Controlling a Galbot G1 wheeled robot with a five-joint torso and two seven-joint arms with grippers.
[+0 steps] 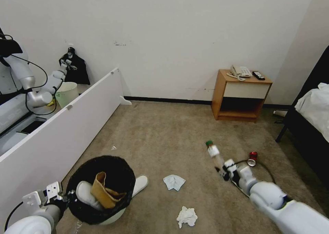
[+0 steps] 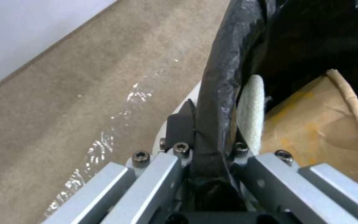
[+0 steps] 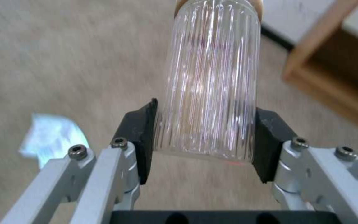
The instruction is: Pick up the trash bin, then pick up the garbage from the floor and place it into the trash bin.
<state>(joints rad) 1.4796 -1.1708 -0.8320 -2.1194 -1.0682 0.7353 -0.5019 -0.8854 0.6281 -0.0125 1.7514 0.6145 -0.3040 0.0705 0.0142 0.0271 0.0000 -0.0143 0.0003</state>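
L hand [image 1: 66, 195] is clamped on the rim of the trash bin [image 1: 102, 189], bag edge pinched btwn its pads [image 2: 182, 124]. Bin is at lower left near the white panel [image 1: 61, 124], w/ a white slipper [image 1: 85, 194] and brown cardboard scrap [image 1: 102, 191] inside. Second slipper [image 1: 139, 184] lies on the carpet [image 1: 164, 138] touching the bin.

R hand [image 1: 222, 170] is clamped on the base of the clear green-capped bottle [image 1: 214, 155], held above the carpet, cap tilted away. Pale tissue [image 1: 173, 182] and crumpled tissue [image 1: 187, 217] lie on carpet btwn the hands. Red can [image 1: 253, 158] sits just beyond the R wrist.
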